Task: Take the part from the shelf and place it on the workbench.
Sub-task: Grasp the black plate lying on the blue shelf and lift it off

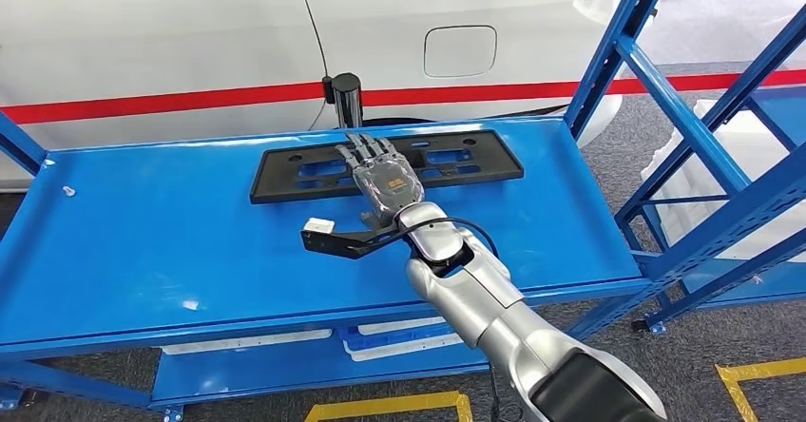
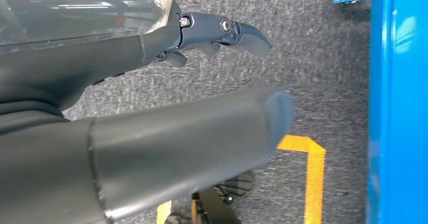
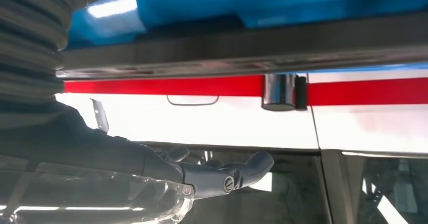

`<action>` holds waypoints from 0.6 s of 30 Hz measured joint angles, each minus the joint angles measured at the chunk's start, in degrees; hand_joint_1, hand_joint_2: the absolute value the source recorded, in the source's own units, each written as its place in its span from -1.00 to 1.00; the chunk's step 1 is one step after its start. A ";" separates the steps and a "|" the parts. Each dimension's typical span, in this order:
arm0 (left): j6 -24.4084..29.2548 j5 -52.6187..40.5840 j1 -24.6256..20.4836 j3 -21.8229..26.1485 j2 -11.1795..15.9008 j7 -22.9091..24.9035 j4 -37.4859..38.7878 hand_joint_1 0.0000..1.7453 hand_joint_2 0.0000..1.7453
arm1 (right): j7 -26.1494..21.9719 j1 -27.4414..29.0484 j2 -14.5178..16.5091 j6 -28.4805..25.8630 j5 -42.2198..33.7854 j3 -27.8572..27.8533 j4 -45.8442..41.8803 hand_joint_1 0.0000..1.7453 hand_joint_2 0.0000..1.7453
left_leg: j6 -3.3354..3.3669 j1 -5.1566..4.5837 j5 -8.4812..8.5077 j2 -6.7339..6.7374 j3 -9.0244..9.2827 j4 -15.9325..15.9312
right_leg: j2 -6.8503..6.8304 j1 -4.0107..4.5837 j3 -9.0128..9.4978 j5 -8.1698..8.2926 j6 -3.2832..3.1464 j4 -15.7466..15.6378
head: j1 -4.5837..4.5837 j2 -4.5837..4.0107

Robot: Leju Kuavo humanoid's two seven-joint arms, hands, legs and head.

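Note:
The part, a long flat black plastic plate (image 1: 285, 170) with cut-outs, lies flat on the blue workbench (image 1: 143, 241) near its far edge. My right hand (image 1: 385, 180) reaches over the middle of the plate, fingers stretched out and apart, gripping nothing. The right wrist view has the plate's dark edge (image 3: 252, 52) running across the picture, and the hand's fingers (image 3: 222, 176) stand clear of it. My left hand (image 2: 101, 62) hangs beside the bench over grey carpet, thumb and fingers apart with nothing in them.
A white car with a red barrier belt in front of it stands right behind the bench. A black and chrome cylinder (image 1: 348, 94) sits at the bench's far edge. The blue shelf frame (image 1: 665, 89) rises at the right. Yellow tape (image 1: 390, 406) marks the floor.

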 joint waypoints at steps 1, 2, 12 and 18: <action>0.00 0.00 -0.02 0.00 0.01 0.01 0.00 -1.00 -1.00 | 0.00 0.10 -0.09 0.00 0.00 -0.01 0.05 -1.00 1.00 | 0.23 -0.05 -0.23 0.00 0.16 0.02 | 0.00 -0.01 -2.57 -1.09 -0.12 4.07 | 0.01 0.00; 0.00 0.00 -0.02 0.00 0.01 0.01 0.00 -1.00 -1.00 | 0.00 0.29 -0.21 0.00 0.00 -0.02 0.13 -1.00 1.00 | 0.35 -0.11 -0.48 -0.05 0.36 0.03 | 0.00 -0.03 -4.84 -1.62 -0.06 7.23 | 0.01 0.00; 0.29 0.02 -0.03 0.02 -0.07 0.19 -0.01 -1.00 -1.00 | -0.11 0.39 -0.28 -0.34 -0.18 -0.16 0.60 -1.00 1.00 | -1.81 -0.18 -4.02 -0.26 3.00 0.63 | -0.10 -0.18 0.29 7.03 -0.52 -7.91 | -0.03 0.00; 1.62 0.08 0.02 0.22 -0.10 0.66 -0.01 -1.00 -1.00 | -0.19 0.33 0.25 -0.53 -0.25 -0.22 1.37 -1.00 1.00 | -3.29 0.39 -9.61 -0.04 -6.91 17.25 | 0.01 -0.41 1.71 6.02 -2.04 -8.08 | -0.22 0.00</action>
